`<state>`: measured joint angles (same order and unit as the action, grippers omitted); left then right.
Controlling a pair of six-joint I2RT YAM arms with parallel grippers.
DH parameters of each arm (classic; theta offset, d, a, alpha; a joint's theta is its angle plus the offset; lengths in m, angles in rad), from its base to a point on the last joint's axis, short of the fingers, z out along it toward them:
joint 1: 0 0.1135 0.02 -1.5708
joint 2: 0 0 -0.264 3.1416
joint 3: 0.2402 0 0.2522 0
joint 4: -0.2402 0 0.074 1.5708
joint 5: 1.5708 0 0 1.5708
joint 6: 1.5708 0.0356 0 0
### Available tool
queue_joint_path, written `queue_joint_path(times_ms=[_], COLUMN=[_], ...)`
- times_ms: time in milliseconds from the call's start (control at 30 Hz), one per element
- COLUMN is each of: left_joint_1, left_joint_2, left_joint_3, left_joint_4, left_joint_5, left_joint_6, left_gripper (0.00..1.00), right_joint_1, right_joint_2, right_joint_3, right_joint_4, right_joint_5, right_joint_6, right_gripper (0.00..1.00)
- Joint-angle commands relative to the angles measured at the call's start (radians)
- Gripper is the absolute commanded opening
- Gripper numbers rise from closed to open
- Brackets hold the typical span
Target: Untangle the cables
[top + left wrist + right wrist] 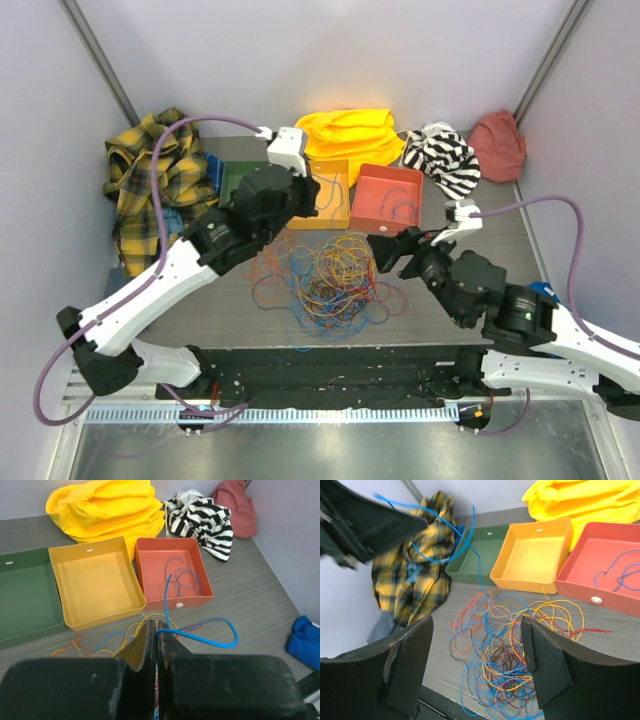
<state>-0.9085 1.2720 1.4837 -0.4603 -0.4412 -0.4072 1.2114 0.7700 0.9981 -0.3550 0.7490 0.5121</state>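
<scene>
Cables: a loose heap of thin, looping wires in orange, yellow, blue, red and dark tones, lying at the middle of the tabletop between the two arms and just in front of the trays. Seen from above, the heap spreads a little wider across than it is deep. No single direction governs the loops, and stray ends trail out to the left and right.

One blue cable is lifted out of the heap. It is pinched in the left claw, whose fingers are pressed together on it above the heap's far edge. From the fingertips one strand rises towards the red tray, while a long loop swings out to the right. More blue loops lie inside that tray.

The right claw hovers over the heap's right side with its fingers spread wide, holding nothing.

The tabletop is grey with a wood grain, enclosed by plain pale walls. The green tray, yellow tray and red tray, all shallow, rectangular and smooth, stand side by side.

Soft crumpled fabrics ring the rear: a plaid shirt, a yellow cloth, a striped cloth and a red cloth. A blue cloth lies at the right.
</scene>
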Motion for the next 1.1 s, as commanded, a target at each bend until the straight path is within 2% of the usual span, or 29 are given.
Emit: queue_joint_path(times_ms=[0,233,733,1067], left_joint_1=[0.000,0.016,0.102,0.118], left_joint_2=[0.099,0.321,0.763,0.943], left_joint_3=[0.052,0.168,0.636,0.659], left_joint_4=[0.089,0.150,0.140,0.233], left_joint_5=[0.022,0.055,0.142,0.177], left_joint_6=[0.013,0.025,0.028,-0.019], left_gripper=[0.00,0.00,0.00,0.00], right_joint_1=[0.005,0.004,0.004,0.005], right_joint_2=[-0.067,-0.169,-0.267,-0.304], right_joint_3=[-0.019,-0.029,-0.035,-0.073], right_joint_4=[-0.055,-0.139,-0.226,-0.231], right_joint_5=[0.125,0.187,0.236,0.250], right_joint_6=[0.083,0.086,0.057,0.040], right_gripper=[0.78,0.78,0.78,0.78])
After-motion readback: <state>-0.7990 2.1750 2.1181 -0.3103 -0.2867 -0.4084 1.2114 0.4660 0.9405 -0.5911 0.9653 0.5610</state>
